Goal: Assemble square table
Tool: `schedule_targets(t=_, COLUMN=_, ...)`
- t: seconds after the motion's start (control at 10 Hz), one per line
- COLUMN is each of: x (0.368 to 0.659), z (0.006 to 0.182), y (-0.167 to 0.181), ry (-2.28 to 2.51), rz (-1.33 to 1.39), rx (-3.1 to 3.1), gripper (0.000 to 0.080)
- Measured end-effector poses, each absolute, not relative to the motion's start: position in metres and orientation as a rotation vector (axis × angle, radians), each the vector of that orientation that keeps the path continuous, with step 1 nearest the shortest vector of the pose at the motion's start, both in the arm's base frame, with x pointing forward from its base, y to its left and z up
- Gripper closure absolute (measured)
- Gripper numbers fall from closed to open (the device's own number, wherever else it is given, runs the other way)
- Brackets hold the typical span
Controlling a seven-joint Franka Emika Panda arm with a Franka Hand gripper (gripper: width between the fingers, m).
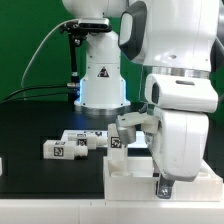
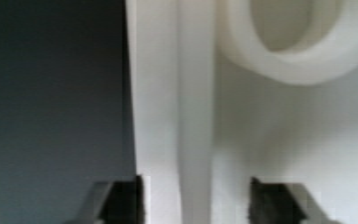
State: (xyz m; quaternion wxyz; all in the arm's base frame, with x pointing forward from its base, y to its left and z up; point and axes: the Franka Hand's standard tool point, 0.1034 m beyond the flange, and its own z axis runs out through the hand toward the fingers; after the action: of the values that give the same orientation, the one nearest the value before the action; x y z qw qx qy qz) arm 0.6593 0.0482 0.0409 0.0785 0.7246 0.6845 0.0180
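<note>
Your tool [image 2: 197, 200] stands with its jaws apart, one finger on each side of the raised edge of the square table top [image 2: 172, 90]. As far as the wrist view shows, nothing is pinched. That top lies flat directly under the tool, with a round hole [image 2: 274, 72] just beyond the fingers. Two legs [image 1: 85, 141] lie loose on the black table [image 1: 25, 120], off to the tool's side toward the exterior view's left; another stands upright in the top's corner. If you close now with the edge off-centre, one finger would likely touch first and skid the top sideways. A grip this near the rim could also let it pivot. Your arm folds over the top, wrist upright, tool pointing straight down.
</note>
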Motion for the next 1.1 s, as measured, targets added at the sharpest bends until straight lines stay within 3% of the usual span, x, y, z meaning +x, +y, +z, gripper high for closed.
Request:
schedule_targets(t=0.1, x=0.6576, z=0.0392, y=0.0488, ry=2.035, rz=0.051, rx=2.186, gripper=0.0391)
schedule_targets(t=0.2, x=0.6537, z=0.0363, y=0.0518, ry=2.006, rz=0.045, rx=2.218, gripper=0.0211)
schedule_targets(t=0.3, x=0.6506, z=0.0338, y=0.0537, ry=1.988, rz=0.038, rx=2.236, gripper=0.0169)
schedule_targets(t=1.1, x=0.6500, z=0.0329, y=0.0501, ry=1.971, rz=0.035, rx=2.250, gripper=0.0151)
